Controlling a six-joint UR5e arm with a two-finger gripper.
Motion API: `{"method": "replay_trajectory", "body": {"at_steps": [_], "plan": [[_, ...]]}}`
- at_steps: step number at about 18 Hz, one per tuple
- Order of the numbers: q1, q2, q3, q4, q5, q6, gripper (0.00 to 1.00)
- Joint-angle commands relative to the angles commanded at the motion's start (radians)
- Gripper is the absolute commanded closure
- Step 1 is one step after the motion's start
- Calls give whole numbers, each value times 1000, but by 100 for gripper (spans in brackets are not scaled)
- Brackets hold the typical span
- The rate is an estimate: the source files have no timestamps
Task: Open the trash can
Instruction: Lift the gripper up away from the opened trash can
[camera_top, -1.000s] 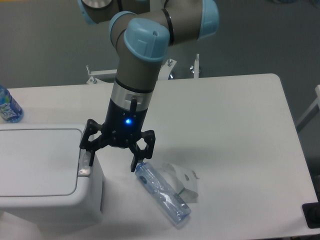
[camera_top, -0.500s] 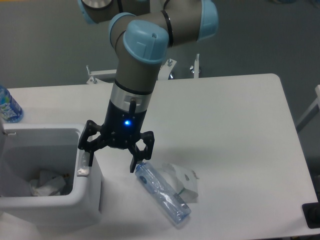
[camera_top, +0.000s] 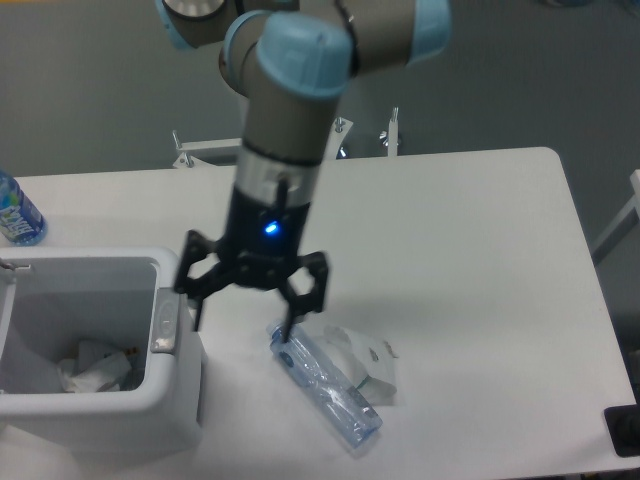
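White plastic trash can sits at lower left, its inside showing crumpled paper, so you can judge the opening done. Your gripper, fingers spread and empty, hangs beside its rim; next, lift clear.

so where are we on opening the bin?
Looks done: the boxy white plastic trash can shows an open top, crumpled paper visible inside. The black two-finger gripper is open, holding nothing, just right of the grey latch. Nothing obvious left but retracting.
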Motion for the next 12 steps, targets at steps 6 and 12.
{"method": "replay_trajectory", "body": {"at_steps": [6, 12], "plan": [[98, 21, -1, -21, 242, 182, 0], [183, 23, -15, -144, 422, 546, 0]]}}
